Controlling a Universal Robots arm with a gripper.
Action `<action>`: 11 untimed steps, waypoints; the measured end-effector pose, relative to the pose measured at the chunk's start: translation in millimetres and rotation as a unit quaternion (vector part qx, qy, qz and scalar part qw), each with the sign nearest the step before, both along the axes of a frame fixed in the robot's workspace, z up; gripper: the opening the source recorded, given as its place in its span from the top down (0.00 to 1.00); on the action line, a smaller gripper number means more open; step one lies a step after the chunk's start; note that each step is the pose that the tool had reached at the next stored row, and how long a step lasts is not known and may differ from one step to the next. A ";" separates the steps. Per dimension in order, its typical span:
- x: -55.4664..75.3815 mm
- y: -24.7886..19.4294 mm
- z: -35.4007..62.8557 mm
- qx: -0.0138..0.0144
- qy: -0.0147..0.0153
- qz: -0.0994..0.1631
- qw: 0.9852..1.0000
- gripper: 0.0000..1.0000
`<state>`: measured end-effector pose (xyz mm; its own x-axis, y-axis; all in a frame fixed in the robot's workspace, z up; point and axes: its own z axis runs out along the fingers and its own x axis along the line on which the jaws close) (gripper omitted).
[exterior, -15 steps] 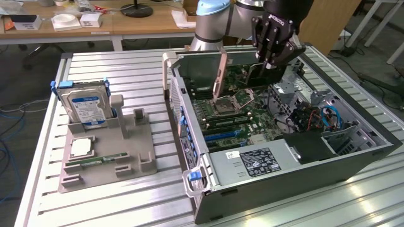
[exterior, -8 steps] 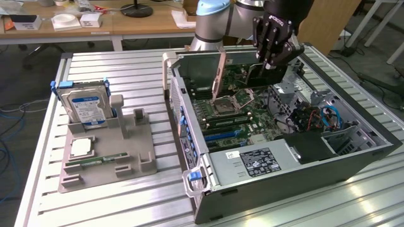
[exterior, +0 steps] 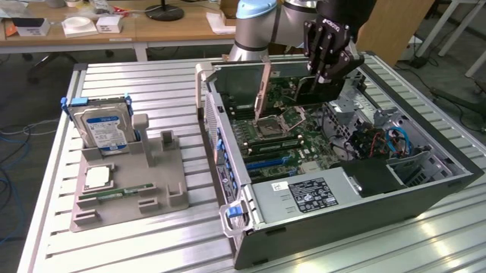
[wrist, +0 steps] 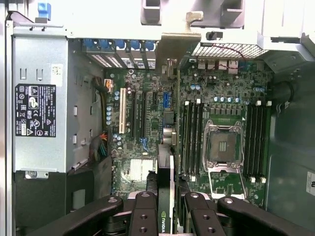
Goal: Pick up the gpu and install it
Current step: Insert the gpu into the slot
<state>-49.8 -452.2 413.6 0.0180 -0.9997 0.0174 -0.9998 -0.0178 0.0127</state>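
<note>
My gripper hangs above the open computer case, shut on the gpu, a dark flat card held upright above the motherboard. In the wrist view the gpu appears edge-on, running from between my black fingers to its metal bracket at the case's rear wall. The gripper grips the card's near end, by a small green logo. The card lines up between the expansion slots and the memory slots. I cannot tell whether its lower edge touches a slot.
A silver power supply fills the case's near end. The bare processor socket lies beside the card. On the exterior view's left, a grey holder carries a blue-labelled hard drive, a processor chip and a green memory stick.
</note>
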 end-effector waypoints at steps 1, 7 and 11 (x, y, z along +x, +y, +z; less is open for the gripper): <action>0.0 0.2 -0.2 0.000 0.000 0.000 1.000 0.74; 0.0 1.0 -3.1 0.000 0.000 -0.002 1.000 0.74; 0.0 1.3 -5.3 0.000 0.000 -0.003 1.000 0.74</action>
<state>-49.8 -450.9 408.3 0.0127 -0.9998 0.0176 -0.9998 -0.0125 0.0128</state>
